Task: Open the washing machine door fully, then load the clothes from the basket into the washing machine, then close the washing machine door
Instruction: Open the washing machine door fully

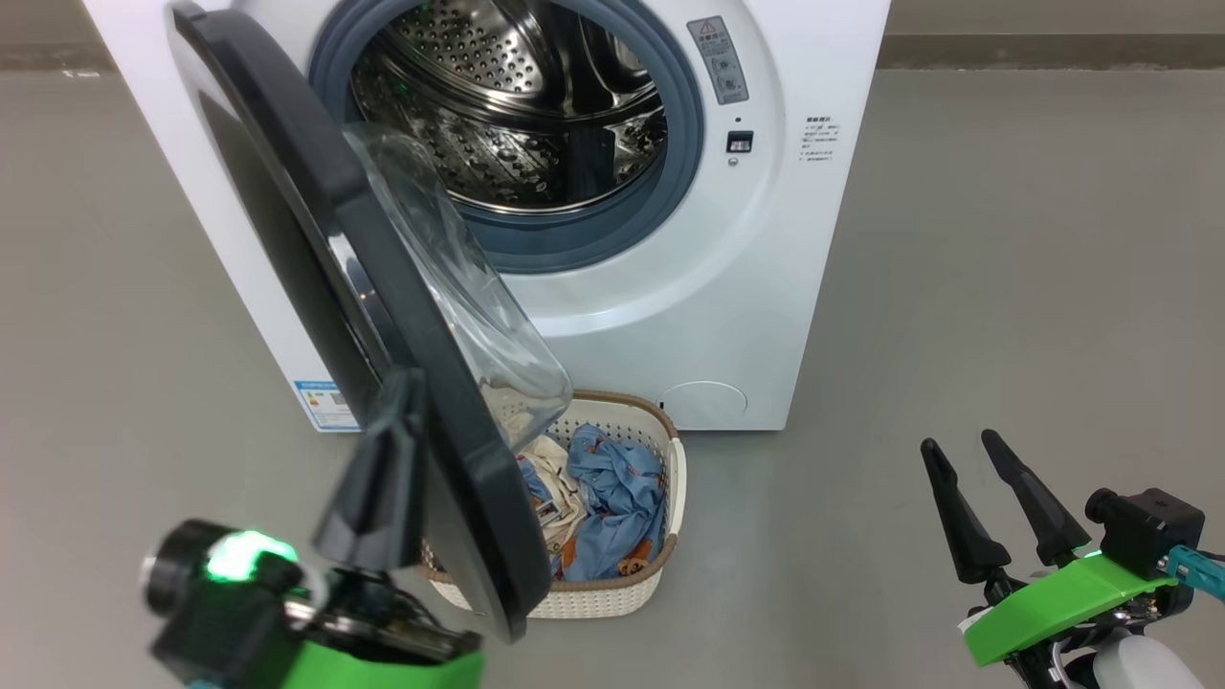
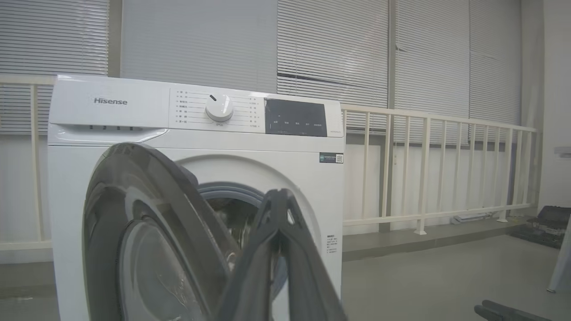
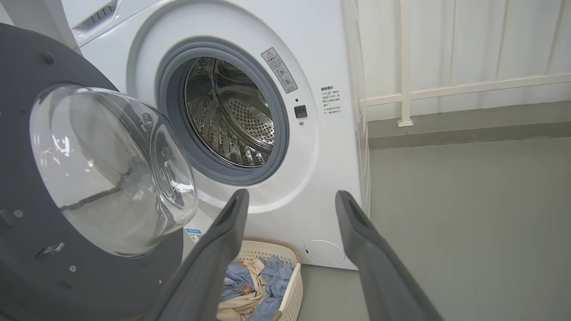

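Over grey floor [image 1: 1005,287], closed left gripper [image 1: 410,381] points forward beside door [image 1: 297,163].

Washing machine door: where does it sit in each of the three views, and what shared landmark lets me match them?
Head view: the washing machine door stands open, nearly edge-on, running from upper left to bottom centre.
Left wrist view: the washing machine door is at lower left, outer face toward the camera.
Right wrist view: the washing machine door is on the left, clear dome toward the camera.
Shared landmark: the grey-blue gasket.
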Controlling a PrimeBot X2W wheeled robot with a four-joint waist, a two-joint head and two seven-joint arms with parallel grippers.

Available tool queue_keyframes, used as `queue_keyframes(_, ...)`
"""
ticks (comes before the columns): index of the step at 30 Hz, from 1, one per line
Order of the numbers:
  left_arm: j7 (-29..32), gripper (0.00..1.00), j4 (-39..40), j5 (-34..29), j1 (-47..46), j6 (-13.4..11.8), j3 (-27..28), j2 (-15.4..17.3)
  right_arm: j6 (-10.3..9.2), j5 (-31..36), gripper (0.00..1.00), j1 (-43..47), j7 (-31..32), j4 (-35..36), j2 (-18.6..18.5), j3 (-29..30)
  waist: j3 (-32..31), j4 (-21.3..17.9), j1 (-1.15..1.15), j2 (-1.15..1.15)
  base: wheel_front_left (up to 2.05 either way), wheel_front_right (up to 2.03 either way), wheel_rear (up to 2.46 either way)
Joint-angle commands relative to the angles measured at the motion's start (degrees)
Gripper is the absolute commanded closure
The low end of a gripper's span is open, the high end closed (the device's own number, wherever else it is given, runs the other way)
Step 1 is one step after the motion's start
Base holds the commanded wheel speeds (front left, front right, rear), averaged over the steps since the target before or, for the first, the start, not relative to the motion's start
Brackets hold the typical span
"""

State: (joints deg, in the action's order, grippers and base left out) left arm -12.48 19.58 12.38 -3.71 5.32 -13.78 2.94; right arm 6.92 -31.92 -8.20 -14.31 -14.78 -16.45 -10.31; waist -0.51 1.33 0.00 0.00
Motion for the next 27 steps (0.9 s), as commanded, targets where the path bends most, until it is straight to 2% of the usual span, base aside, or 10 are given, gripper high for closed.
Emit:
queue_keyframes(1, 0.6, 1.00, 2.0, 0.4, -2.4, 0.3, 0.3, 0.2, 0.57, -0.2, 0.00, -1.7, -0.7, 1.6, -0.5, -1.0, 0.1, -0.2, 0.00, 0.00, 0.00, 0.00, 0.00)
queue_keyframes(6, 1.6, 1.00, 0.2, 2.1, -2.6, 0.4, -3.4, 0.1, 0.57, -0.3, 0.00, -1.9, -0.7, 1.6, -0.2, -1.5, 0.2, -0.9, 0.00, 0.00, 0.00, 0.00, 0.00)
queue_keyframes(13, 1.2, 1.00, -6.5, 5.1, -1.9, 0.5, -6.9, 0.0, 0.57, -0.5, 0.00, -2.1, -0.7, 1.5, 0.1, -2.1, 0.9, -2.9, 0.00, 0.00, 0.00, 0.00, 0.00)
queue_keyframes(27, -0.6, 1.00, -20.4, 11.5, -3.1, -0.1, -8.7, 0.0, 0.57, -0.1, 0.00, -2.9, -0.7, 1.4, 0.4, -2.2, 2.7, -5.0, 0.00, 0.00, 0.00, 0.00, 0.00)
